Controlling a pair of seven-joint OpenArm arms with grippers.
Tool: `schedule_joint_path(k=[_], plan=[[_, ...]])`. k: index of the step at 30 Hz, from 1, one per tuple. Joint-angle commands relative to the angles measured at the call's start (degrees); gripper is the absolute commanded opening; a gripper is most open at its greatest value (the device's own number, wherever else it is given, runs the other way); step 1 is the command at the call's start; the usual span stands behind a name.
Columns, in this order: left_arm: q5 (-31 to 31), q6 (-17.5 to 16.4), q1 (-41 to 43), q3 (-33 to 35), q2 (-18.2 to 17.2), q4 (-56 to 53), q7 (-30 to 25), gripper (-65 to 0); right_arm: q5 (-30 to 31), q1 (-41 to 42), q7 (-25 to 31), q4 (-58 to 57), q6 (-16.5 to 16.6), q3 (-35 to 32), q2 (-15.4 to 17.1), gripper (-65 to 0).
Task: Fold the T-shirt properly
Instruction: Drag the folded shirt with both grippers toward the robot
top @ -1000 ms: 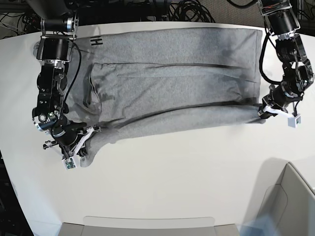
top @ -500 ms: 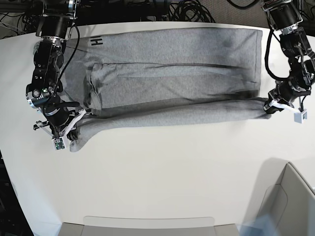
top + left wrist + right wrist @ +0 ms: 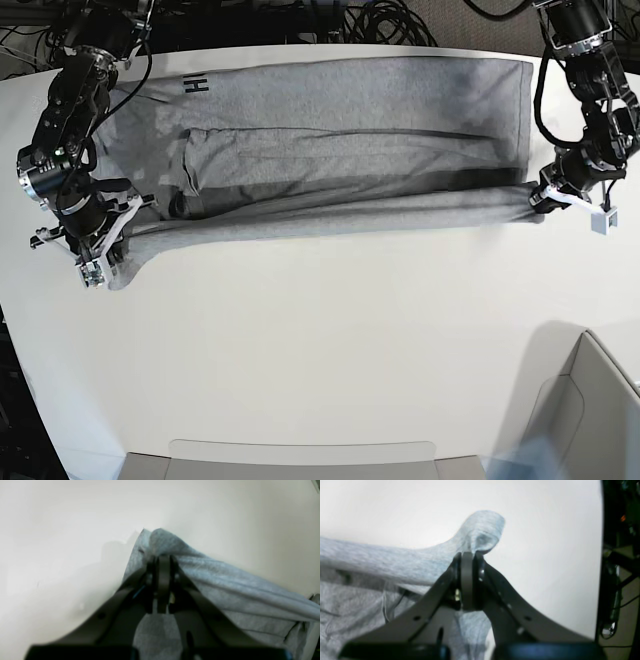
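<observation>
The heather-grey T-shirt (image 3: 350, 140) lies spread along the far half of the white table, with black letters near its far left corner. Its near edge is lifted into a long stretched fold between the two grippers. My left gripper (image 3: 540, 200) is shut on the fold's right end; the wrist view shows the jaws closed on a bunched corner of cloth (image 3: 160, 542). My right gripper (image 3: 130, 228) is shut on the fold's left end, with a rounded tuft of the shirt (image 3: 482, 530) beyond the closed jaws.
The white table (image 3: 330, 350) stretches toward the front. A grey box corner (image 3: 585, 400) stands at the front right and a grey tray edge (image 3: 300, 458) at the front. Cables lie beyond the table's far edge.
Both grippers have carried the shirt's near edge up the base view, toward the far side. The right gripper also moved outward to the left, pulling the fold longer and straighter.
</observation>
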Motion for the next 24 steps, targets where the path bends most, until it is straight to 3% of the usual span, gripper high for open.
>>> schedule_joint_path(k=[1,8,20,24], plan=[[-0.2,-0.2,0.5,-0.5,-1.0,1.7,-0.6,-65.0,-0.4,0.0,0.5,1.3,0.3,0.4,0.7,-65.0],[-4.4,-0.1,4.9,-0.4,-1.1,6.0,-0.5,-65.0,-0.4,-5.3,0.6,2.0,0.4,0.5,0.7,-65.0],[-4.4,-0.1,8.6,-0.3,-1.1,6.6,-0.2,-65.0,-0.2,-13.4,0.6,6.5,0.4,1.1,0.7,-65.0],[-4.4,-0.1,9.2,-0.6,-1.0,10.6,2.0,-65.0,6.5,-13.6,0.5,6.5,0.5,5.1,0.6,-65.0]])
